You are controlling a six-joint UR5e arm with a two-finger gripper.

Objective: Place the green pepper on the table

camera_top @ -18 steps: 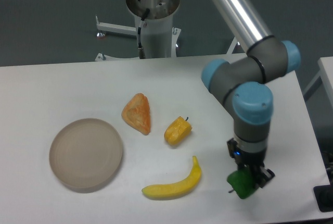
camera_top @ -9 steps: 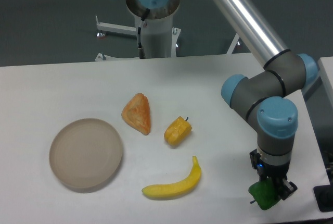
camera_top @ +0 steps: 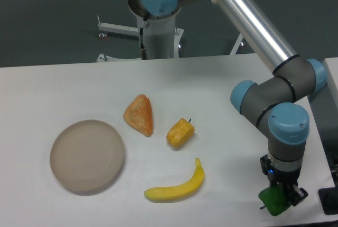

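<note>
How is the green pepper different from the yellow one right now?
The green pepper is bright green; the yellow pepper is yellow-orange. The green one is clamped in the gripper near the table's front right corner; the yellow one lies free near the middle. The green one is partly hidden; the yellow one shows fully. Both look similar in size.

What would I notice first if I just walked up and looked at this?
Probably the big grey and blue robot arm on the right, with its gripper pinching a shiny green pepper near the table's front right corner. Then the yellow banana at the front and the round beige plate on the left.
</note>
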